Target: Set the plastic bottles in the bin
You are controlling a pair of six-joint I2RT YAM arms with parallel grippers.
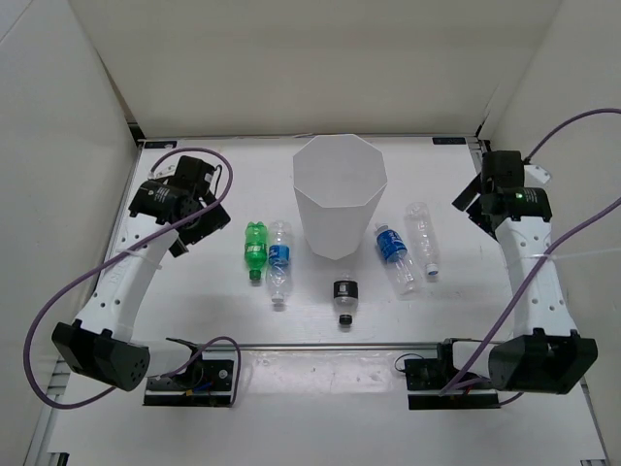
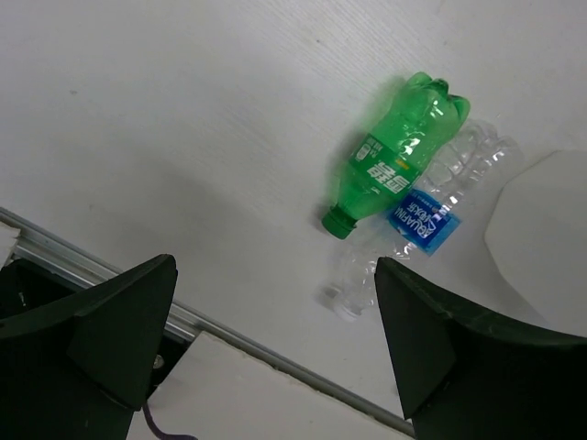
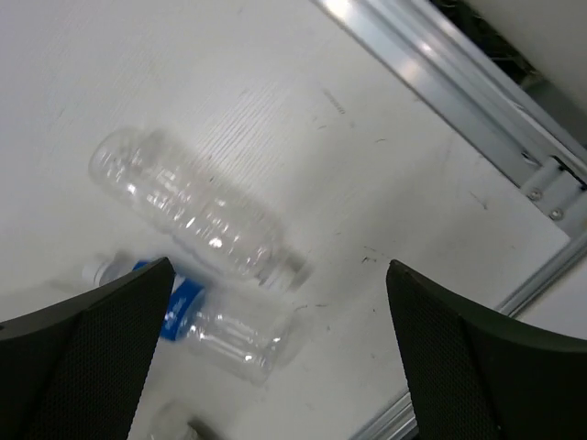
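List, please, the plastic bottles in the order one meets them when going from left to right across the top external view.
green bottle → left blue-label bottle → short black-label bottle → right blue-label bottle → plain clear bottle

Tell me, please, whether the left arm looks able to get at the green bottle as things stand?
Probably yes: the left tool stands open beside the green bottle, with bare table between. The blue-labelled bottle lying right alongside it may crowd one finger.
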